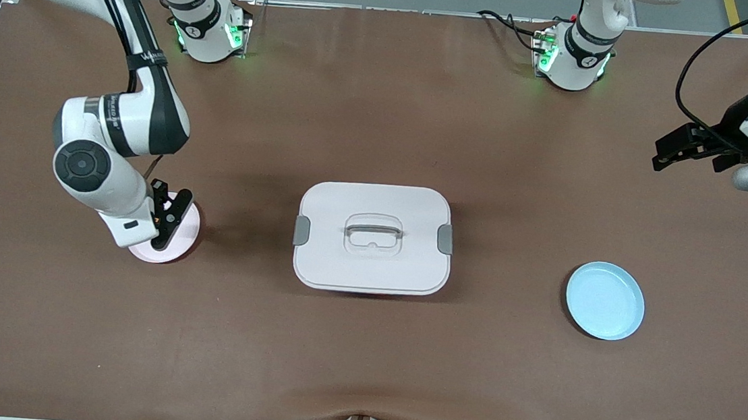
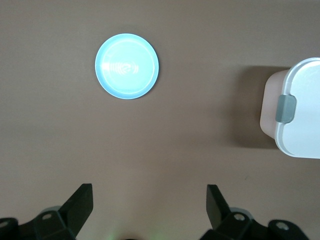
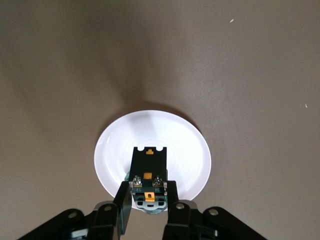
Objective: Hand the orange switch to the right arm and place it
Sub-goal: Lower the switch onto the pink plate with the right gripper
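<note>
Right hand: clamped on switch over pink plate, near tabletop's right-arm edge.
Left hand: wide open, empty, waiting.
Risk: releasing high, switch bounces off.

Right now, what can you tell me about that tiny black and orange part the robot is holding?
The orange switch is a tiny black blocky piece with small orange patches and small metal contacts. The right gripper is shut on it, pinching its sides and holding it over a pale pink plate toward the right arm's end of the table. Whether it touches the plate cannot be told.
</note>
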Action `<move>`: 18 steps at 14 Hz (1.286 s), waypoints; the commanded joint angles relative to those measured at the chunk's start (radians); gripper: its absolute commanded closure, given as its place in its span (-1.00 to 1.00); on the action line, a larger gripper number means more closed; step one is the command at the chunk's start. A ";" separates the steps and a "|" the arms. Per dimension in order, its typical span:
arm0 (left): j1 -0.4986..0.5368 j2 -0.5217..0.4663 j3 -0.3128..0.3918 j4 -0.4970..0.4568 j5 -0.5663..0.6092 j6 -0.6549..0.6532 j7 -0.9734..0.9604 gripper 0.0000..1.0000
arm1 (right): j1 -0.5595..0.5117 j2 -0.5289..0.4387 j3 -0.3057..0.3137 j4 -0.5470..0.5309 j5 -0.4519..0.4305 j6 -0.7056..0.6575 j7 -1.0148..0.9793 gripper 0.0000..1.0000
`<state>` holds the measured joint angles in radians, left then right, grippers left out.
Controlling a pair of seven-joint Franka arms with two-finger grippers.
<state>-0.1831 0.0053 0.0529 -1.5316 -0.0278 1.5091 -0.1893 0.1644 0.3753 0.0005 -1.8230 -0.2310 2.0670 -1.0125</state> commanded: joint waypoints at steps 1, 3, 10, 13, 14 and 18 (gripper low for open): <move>-0.001 -0.025 -0.002 -0.025 0.000 0.022 0.011 -1.00 | -0.023 0.023 0.016 0.002 -0.065 0.010 -0.061 1.00; -0.001 -0.022 -0.005 -0.025 0.000 0.025 0.011 -1.00 | -0.039 0.025 0.016 -0.013 -0.097 0.012 -0.072 1.00; -0.006 -0.002 -0.010 -0.027 0.029 0.048 0.004 -1.00 | -0.040 0.092 0.016 -0.032 -0.200 0.091 -0.072 1.00; -0.003 -0.002 -0.015 -0.027 0.029 0.048 -0.006 -1.00 | -0.039 0.117 0.016 -0.035 -0.230 0.102 -0.071 1.00; 0.002 -0.002 -0.015 -0.027 0.029 0.048 -0.009 -1.00 | -0.043 0.123 0.016 -0.048 -0.250 0.128 -0.071 1.00; 0.016 0.004 -0.010 -0.022 0.029 0.048 -0.006 -1.00 | -0.060 0.131 0.015 -0.098 -0.260 0.206 -0.058 1.00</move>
<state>-0.1785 0.0103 0.0473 -1.5527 -0.0187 1.5468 -0.1932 0.1243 0.5145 0.0005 -1.9025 -0.4624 2.2564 -1.0741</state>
